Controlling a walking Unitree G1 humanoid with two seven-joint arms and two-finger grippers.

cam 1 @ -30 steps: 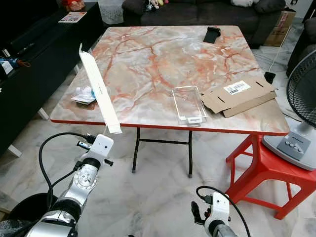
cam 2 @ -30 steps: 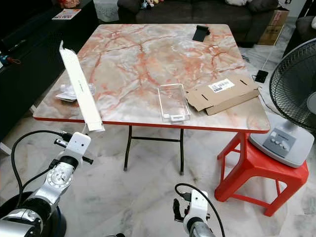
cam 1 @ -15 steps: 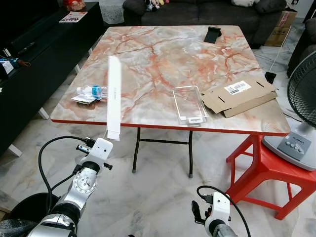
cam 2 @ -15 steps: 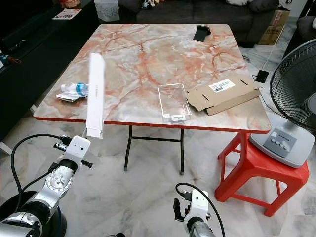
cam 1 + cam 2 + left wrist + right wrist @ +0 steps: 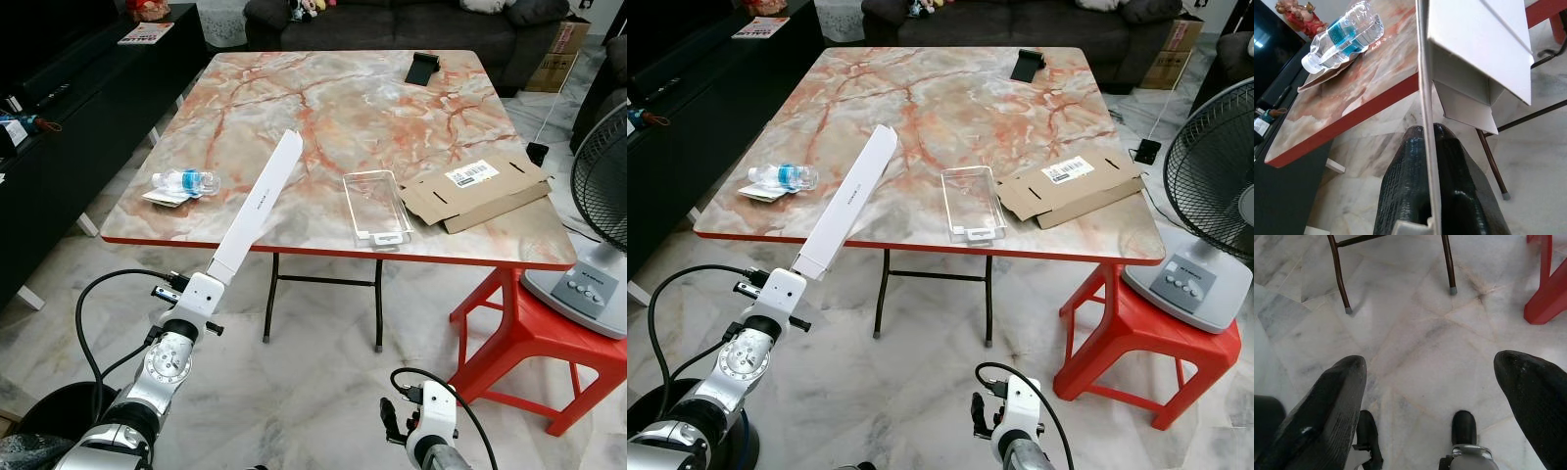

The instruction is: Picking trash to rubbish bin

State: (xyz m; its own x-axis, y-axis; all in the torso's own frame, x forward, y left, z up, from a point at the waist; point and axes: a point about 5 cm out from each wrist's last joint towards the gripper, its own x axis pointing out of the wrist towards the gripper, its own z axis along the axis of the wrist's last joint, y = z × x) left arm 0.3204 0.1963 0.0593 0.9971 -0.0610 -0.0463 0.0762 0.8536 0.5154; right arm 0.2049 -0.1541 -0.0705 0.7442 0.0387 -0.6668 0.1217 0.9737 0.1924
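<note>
- Head views: the left gripper (image 5: 201,286) sat low in front of the near edge of the marble table (image 5: 343,108), clamped on the lower end of a long white carton (image 5: 257,207). The carton slanted up and away from the gripper toward the robot's right, its far end over the tabletop.
- Head views: on the table lay a plastic bottle (image 5: 184,181) on a flat wrapper near the left edge, a clear plastic tray (image 5: 376,206) at the near edge, a flattened cardboard box (image 5: 472,189) just to the right of the tray, and a black object (image 5: 421,68) at the far side.
- Head views: a red stool (image 5: 529,338) carried a fan (image 5: 600,220) to the right of the table. A dark rubbish bin (image 5: 44,421) showed at the lower left, beside the left arm.
- Head views: the right gripper (image 5: 416,423) hung low above the marble floor (image 5: 323,382).
- Left wrist view: the black fingers (image 5: 1415,196) pinched a thin flap of the white carton, its open end just beyond them; the bottle lay on the table edge further off.
- Right wrist view: the right gripper's fingers (image 5: 1327,406) stood wide apart with nothing between them, above the floor tiles, with table legs and a red stool leg beyond.
</note>
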